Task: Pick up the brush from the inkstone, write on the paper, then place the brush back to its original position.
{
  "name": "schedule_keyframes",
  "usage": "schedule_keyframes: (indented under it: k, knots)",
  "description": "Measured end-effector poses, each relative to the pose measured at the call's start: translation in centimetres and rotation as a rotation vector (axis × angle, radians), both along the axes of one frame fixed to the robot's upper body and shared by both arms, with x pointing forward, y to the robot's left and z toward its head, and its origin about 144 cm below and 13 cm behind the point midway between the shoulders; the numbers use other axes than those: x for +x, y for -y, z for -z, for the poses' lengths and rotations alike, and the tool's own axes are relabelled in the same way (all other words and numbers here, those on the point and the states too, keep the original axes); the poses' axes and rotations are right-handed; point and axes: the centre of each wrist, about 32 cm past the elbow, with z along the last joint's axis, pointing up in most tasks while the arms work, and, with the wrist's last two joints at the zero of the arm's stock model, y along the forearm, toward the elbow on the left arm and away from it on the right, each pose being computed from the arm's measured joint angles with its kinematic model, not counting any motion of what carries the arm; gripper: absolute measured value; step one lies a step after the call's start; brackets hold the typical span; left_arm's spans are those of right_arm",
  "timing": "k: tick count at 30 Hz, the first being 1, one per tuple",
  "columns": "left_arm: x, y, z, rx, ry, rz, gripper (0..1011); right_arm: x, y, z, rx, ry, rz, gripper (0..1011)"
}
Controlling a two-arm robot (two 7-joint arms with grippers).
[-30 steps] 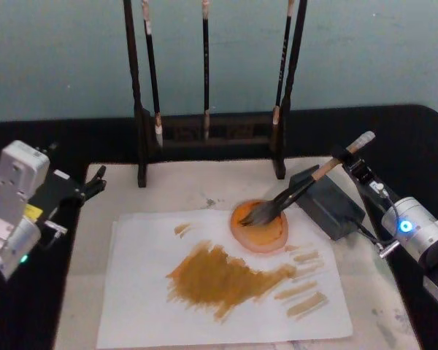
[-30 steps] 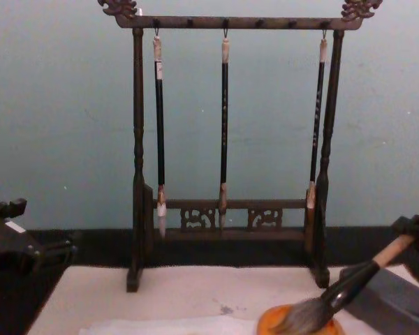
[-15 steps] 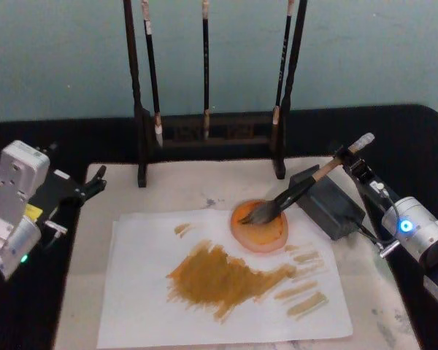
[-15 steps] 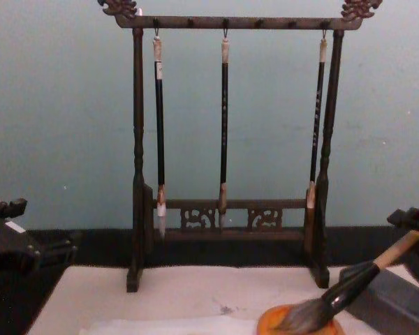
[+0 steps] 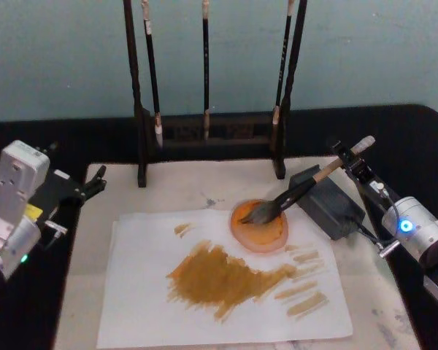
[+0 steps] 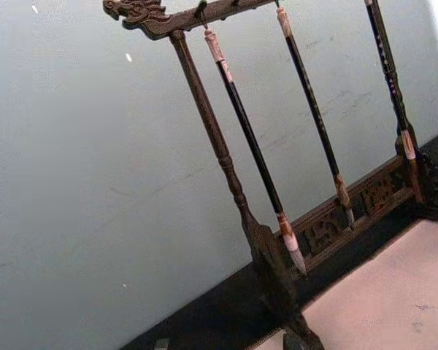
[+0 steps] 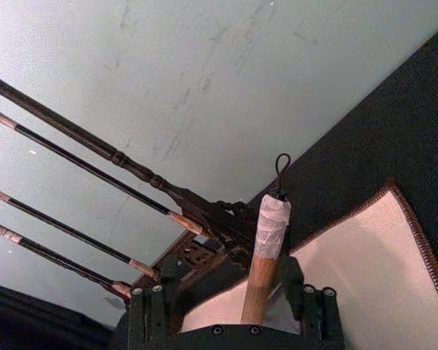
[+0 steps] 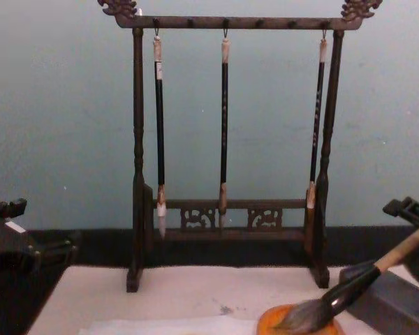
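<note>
Tan wood handle of the brush point(image 5: 301, 187) slants up to the R. Its bushy head lies in the orange dish point(image 5: 271, 239), black ferrule just past the dish rim, and the shaft passes over the dark grey block point(image 5: 334, 213) beside the dish. The taped handle end w/ its cord loop sticks up btwn the fingers point(image 7: 147, 302) of my R tool point(image 5: 348, 156). In the R wrist view that tool is spread wide, w/ a gap on each side of the handle, so it straddles the brush w/o clamping it. My R arm comes in from the R edge over the black table point(image 5: 394, 124), blue light lit near the wrist.

Nearer me than the dish, the paper point(image 5: 142, 292) lies flat on the beige mat point(image 5: 197, 182); the dish overlaps its far edge. A broad ochre patch point(image 5: 219, 277) covers mid-sheet, w/ a few short strokes point(image 5: 306, 292) to its R and a small dab near the far L part.

My L tool point(image 5: 95, 182) is parked just off the mat's L edge, over the table, well apart from brush & paper. It's open.

Behind the mat stands the dark wooden rack point(image 5: 140, 109), w/ three thin black brushes point(image 5: 205, 73) hanging from it.
</note>
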Motion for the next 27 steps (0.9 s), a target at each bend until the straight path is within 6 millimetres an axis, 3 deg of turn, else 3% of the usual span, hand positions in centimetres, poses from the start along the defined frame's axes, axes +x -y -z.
schedule_keyframes:
  k: [6,18,27]
  knots:
    - [0.0,0.0,0.0,0.000,0.000,0.000,1010,0.0,0.0,0.0,0.000,0.000,0.000,1000]
    - [0.0,0.0,0.0,0.000,0.000,0.000,1010,-0.1,0.0,0.1,0.000,-0.003,0.002,1000]
    - [0.0,0.0,0.0,0.000,0.000,0.000,1009,-1.4,0.4,0.0,0.000,-0.002,0.010,1000]
